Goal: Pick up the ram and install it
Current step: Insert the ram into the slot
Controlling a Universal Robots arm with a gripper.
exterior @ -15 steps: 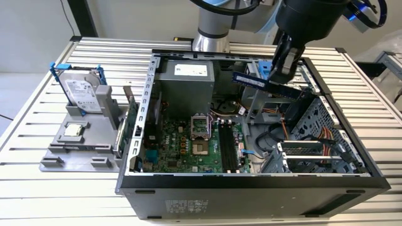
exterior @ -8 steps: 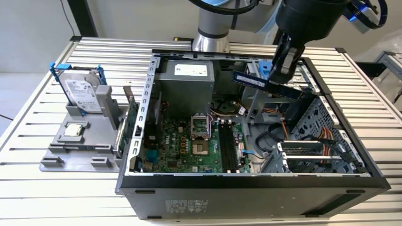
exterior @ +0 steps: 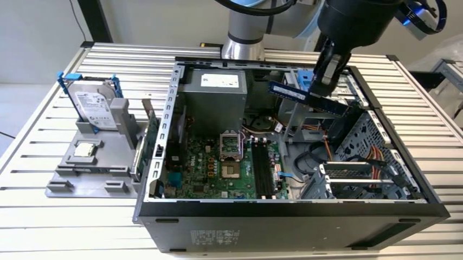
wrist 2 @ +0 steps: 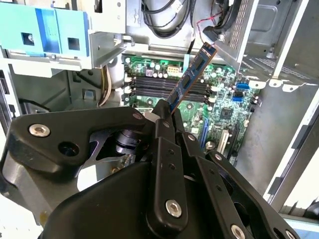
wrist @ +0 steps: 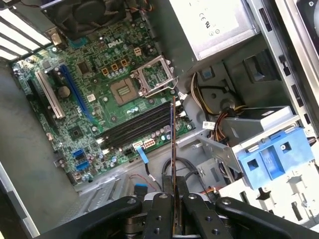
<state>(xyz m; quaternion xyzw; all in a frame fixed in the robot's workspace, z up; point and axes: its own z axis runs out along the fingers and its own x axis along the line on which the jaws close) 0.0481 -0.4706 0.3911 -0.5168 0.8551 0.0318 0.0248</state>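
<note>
Gripper (wrist: 175,195): black, jointed; fingers pinch ram.
Ram (exterior: 293,92): thin flat blue stick, dark chips; one long edge held between fingers.

Your gripper (exterior: 318,92), clamped on the memory stick (exterior: 293,92), hangs in open air above the computer case (exterior: 172,114), whose whole upper side stands open. Down inside, the black memory slots (wrist: 134,127) lie bare and open from above. Around them it is tighter: the processor socket (wrist: 154,74) just beside, loose cables (wrist: 227,117) and the metal drive cage (exterior: 361,135) with its blue bracket (wrist: 271,159) on the other side, and the grey power supply (exterior: 213,103) beyond one end.
</note>
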